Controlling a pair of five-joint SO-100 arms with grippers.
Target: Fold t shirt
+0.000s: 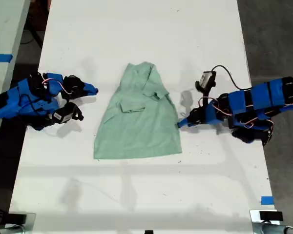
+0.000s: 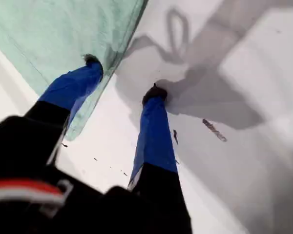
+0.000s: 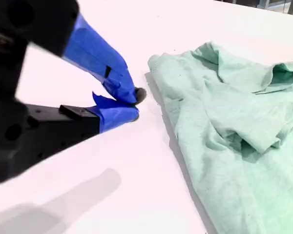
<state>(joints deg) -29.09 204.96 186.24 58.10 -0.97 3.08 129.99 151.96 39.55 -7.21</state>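
Note:
The pale mint-green t shirt lies flat in the middle of the white table, hem toward the near edge, with its sleeves and upper part folded in and bunched. My first gripper is on the exterior view's right, at the shirt's side edge near the hem. It is open, one fingertip over the cloth edge and the other on bare table. My second gripper rests on the exterior view's left, shut on nothing, a short way from the shirt.
Dark floor borders the table on both sides of the exterior view. A blue tape mark sits near the table's near corner on the exterior view's right. Another pale surface with blue tape stands at the exterior view's far left.

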